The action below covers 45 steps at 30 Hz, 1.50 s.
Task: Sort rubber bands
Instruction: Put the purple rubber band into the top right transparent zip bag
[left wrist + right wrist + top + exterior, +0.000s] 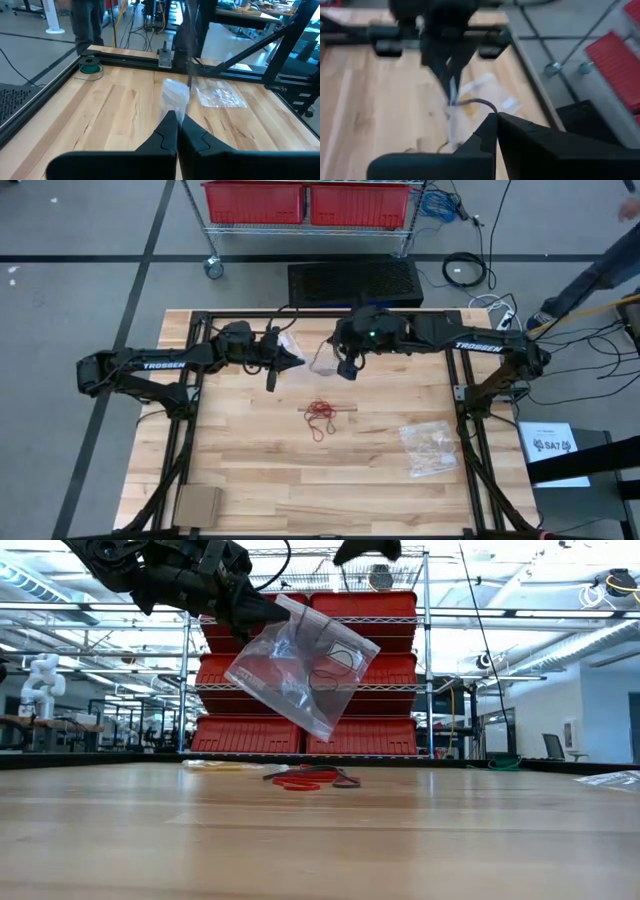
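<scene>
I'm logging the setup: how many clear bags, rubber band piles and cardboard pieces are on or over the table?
Clear bags: 3, one held up, two lying flat
Rubber band piles: 1
Cardboard pieces: 1
Total: 5

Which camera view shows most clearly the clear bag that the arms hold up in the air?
The low view: the clear bag hangs tilted, whole, against the red bins, pinched at a corner by the left gripper. The high view shows it small between both grippers; the left wrist view sees it edge-on; the right wrist view blurs it.
</scene>
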Available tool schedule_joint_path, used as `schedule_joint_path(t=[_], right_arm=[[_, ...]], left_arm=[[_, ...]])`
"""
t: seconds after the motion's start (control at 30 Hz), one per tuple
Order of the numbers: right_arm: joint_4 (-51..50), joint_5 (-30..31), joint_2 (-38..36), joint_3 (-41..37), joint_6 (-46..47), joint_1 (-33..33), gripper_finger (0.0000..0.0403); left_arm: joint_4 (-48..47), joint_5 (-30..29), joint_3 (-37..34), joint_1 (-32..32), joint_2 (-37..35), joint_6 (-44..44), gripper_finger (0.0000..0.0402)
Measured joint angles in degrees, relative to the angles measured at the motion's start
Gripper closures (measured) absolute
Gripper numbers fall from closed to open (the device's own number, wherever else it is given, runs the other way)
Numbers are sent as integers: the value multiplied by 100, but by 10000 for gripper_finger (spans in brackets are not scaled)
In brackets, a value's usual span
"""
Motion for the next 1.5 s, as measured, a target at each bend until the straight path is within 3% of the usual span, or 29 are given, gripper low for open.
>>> schedule_joint_path(t=[0.37,1.5], right_arm=[[-251,500,-15,695,-156,169,403],[-417,496,59,695,-16,315,403]], left_arm=[[-1,0,0,0,0,0,401],[12,-42,0,22,0,-202,401]])
